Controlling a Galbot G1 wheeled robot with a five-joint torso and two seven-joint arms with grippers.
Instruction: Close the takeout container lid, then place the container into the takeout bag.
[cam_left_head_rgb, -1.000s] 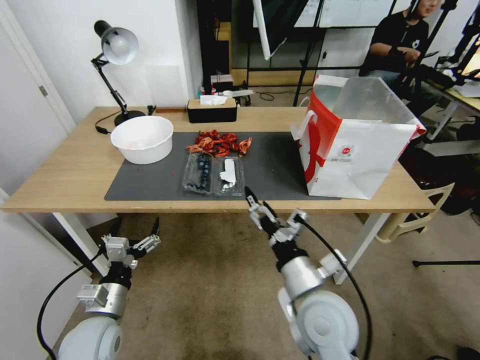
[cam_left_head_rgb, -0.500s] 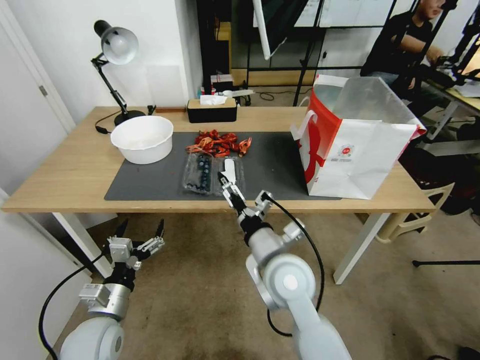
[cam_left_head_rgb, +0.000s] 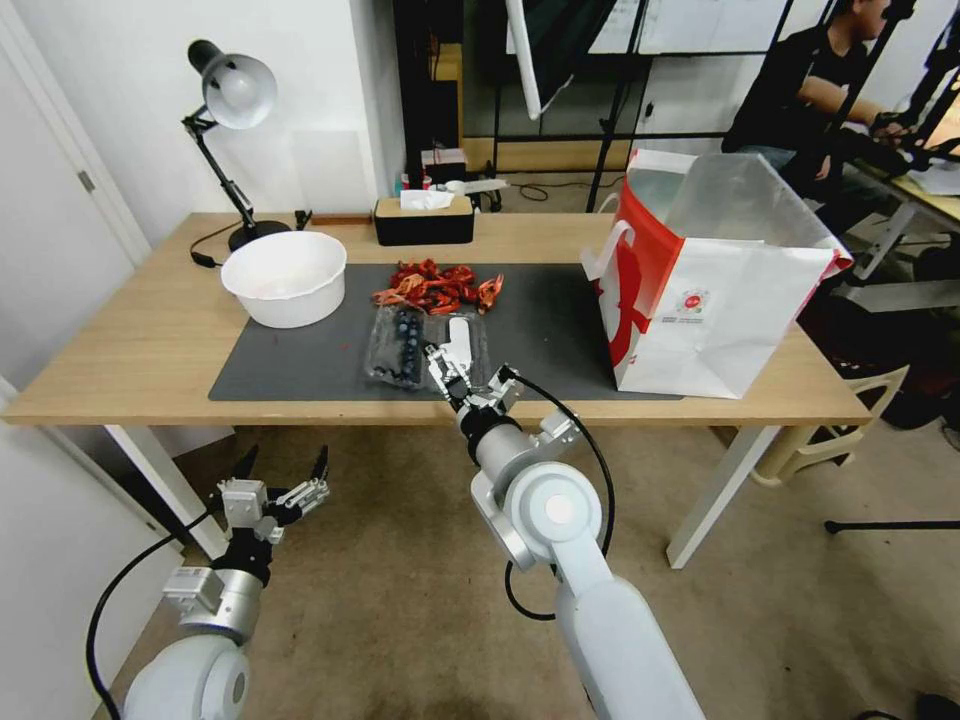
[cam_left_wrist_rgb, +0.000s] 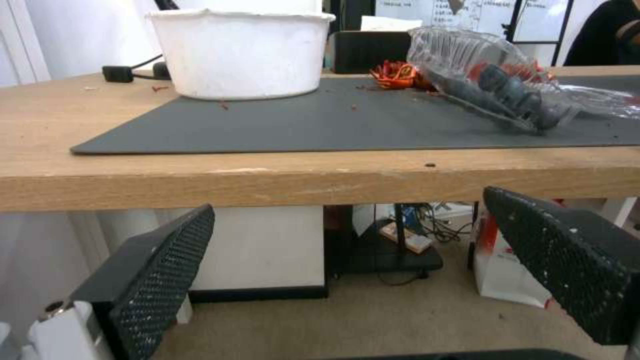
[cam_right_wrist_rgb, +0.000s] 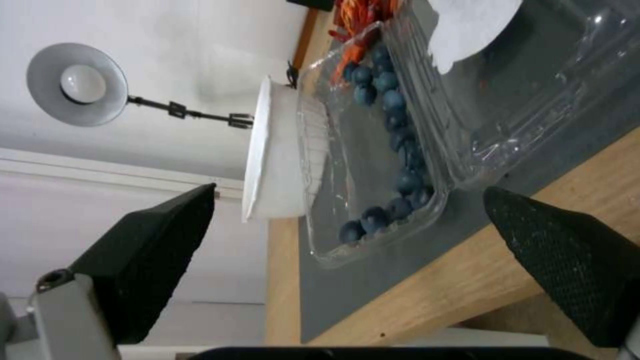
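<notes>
My right gripper shows black fingers with a fine dotted texture. The takeout container is clear over dark blue berries; its lid carries a white sticker. The takeout bag is white, red-sided. The mat is grey.

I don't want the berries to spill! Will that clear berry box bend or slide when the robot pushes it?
Probably both. The takeout container looks like thin clear plastic, so it likely flexes. It holds few blueberries, so it seems light and may slide on the mat. The berries could roll, since the lid lies open.
</notes>
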